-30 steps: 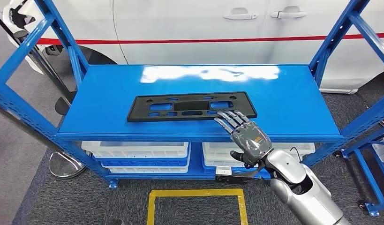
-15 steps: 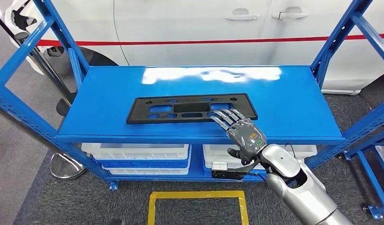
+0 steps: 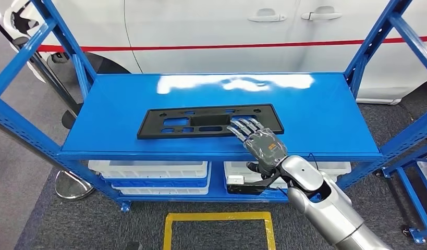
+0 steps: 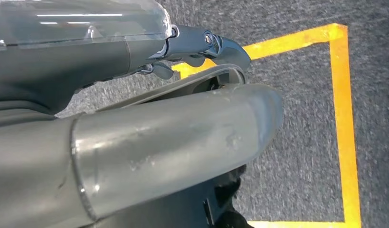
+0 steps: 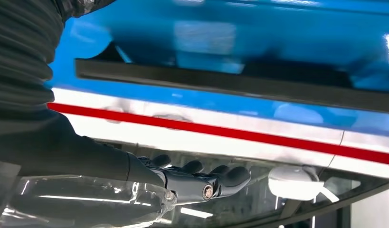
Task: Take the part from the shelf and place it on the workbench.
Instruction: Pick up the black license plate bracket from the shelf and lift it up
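1. Fingers [image 3: 243, 126] of the right hand [image 3: 260, 141] lie spread and nearly flat in the head view, their tips hovering above the near right portion of the part [image 3: 209, 121], a flat black plate with cut-outs; the thumb sits below the front lip of the shelf [image 3: 326, 112]. Nothing is grasped: the hand is released and merely hovers above the plate.
2. Head view, continued: the part lies flat on the blue top shelf, lengthwise along its front half, close to the front edge. White bins [image 3: 148, 169] sit on the lower level, a white car [image 3: 211, 31] stands behind, and a yellow floor marking [image 3: 219, 216] lies just before the rack. No counter can be seen from here.
3. Left wrist view: the left hand [image 4: 202, 42] hangs over grey carpet and the yellow marking, fingers extended; nothing appears in them, though much of the hand is hidden.
4. Right wrist view: dark fingers extend straight, uncurled, and the black edge of the part [image 5: 230, 85] runs across against the blue shelf.
5. Step in hand, as judged: the reach stage of picking up; lifting has not begun.
6. Next move, as judged: a thin flat plate offers no purchase from above, so the fingers would probably need to draw it toward the shelf lip, letting the thumb come under its edge before closing.
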